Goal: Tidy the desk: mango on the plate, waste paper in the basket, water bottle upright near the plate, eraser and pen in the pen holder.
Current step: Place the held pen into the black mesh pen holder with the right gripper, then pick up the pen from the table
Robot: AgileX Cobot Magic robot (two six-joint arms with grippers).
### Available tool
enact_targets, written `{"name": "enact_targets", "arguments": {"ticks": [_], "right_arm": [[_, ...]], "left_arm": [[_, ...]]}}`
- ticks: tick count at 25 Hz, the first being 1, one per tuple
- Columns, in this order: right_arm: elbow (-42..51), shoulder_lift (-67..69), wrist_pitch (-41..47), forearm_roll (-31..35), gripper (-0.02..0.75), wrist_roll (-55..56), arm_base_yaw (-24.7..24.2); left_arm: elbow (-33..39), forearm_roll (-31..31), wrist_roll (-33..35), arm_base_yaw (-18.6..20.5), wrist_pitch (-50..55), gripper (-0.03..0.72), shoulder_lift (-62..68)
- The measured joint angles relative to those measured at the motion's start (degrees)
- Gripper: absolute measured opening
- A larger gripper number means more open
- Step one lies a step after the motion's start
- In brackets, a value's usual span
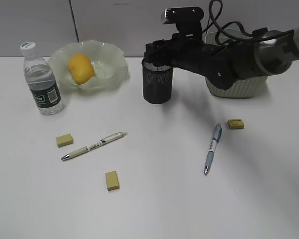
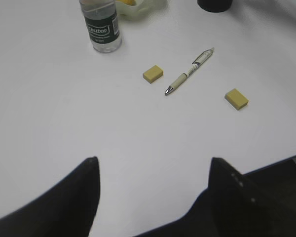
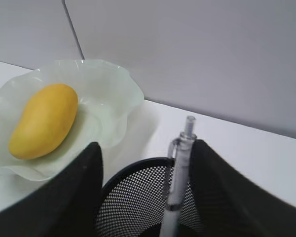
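Observation:
My right gripper (image 1: 157, 54) hangs open over the black mesh pen holder (image 1: 157, 85). In the right wrist view the open jaws (image 3: 145, 153) straddle the holder's rim (image 3: 133, 170), and a clear pen (image 3: 180, 173) stands inside it, leaning by the right finger. The mango (image 1: 80, 68) lies in the pale green plate (image 1: 117, 62). The water bottle (image 1: 42, 82) stands upright left of the plate. A white pen (image 1: 93, 146), a blue pen (image 1: 213, 148) and three yellow erasers (image 1: 65, 140) (image 1: 111, 180) (image 1: 235, 124) lie on the desk. My left gripper (image 2: 153, 165) is open and empty above the desk. No waste paper shows.
The sage-green basket (image 1: 241, 87) stands at the back right, partly hidden by my right arm. A grey wall runs behind the desk. The desk's near edge shows at the lower right of the left wrist view (image 2: 286, 160).

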Motion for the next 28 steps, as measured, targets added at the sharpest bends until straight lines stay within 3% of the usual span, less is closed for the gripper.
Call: {"name": "enact_targets", "arguments": {"ticks": [7, 18, 24, 28], "right_arm": [[-2.08, -7.25, 9.37, -2.15, 0.480, -0.06, 0.00], [-3.29, -17.26, 51.72, -2.23, 0.470, -0.11, 0.00], [-3.33, -17.52, 74.21, 3.75, 0.455, -9.17, 0.00], [-3.33, -19.51, 83.22, 6.18, 0.451, -12.45, 0.00]], "left_arm": [[0.00, 0.00, 0.00, 0.00, 0.00, 0.519, 0.00], [0.00, 0.00, 0.00, 0.00, 0.00, 0.519, 0.00], [0.00, 0.00, 0.00, 0.00, 0.00, 0.519, 0.00], [0.00, 0.00, 0.00, 0.00, 0.00, 0.519, 0.00]]}}
